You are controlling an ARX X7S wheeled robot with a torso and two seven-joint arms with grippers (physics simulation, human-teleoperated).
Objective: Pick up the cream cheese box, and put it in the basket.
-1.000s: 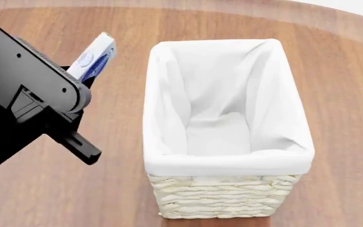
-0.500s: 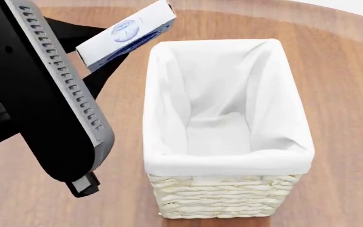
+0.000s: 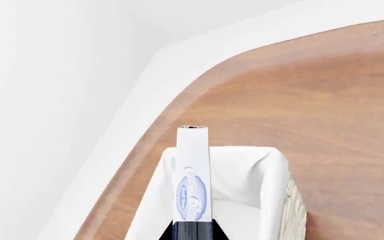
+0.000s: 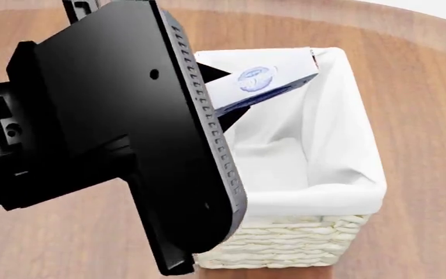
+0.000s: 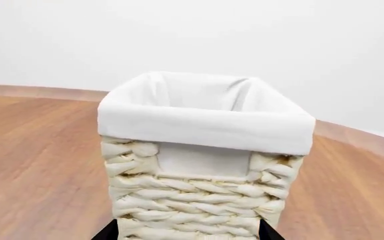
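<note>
In the left wrist view, the left hand (image 3: 192, 234) is clamped on the cream cheese box (image 3: 193, 172), its dark fingers just showing at the 6 o'clock edge; the thin white box stands on end with a blue oval logo whose script is too blurred to read. Behind it sits the basket (image 3: 272, 172), white cloth lining inside, on the wooden worktop (image 3: 325, 110). In the head view, the large black left arm covers the frame from 9 to 6 o'clock, and the box (image 4: 263, 80) juts out tilted over the basket's (image 4: 347, 192) open mouth at 12 o'clock, above the lining and not resting in it. The basket interior shows only cloth. In the right wrist view, the woven basket (image 5: 205, 200) fills the centre; the right hand's (image 5: 188, 234) dark tips sit apart at 6 o'clock, holding nothing.
</note>
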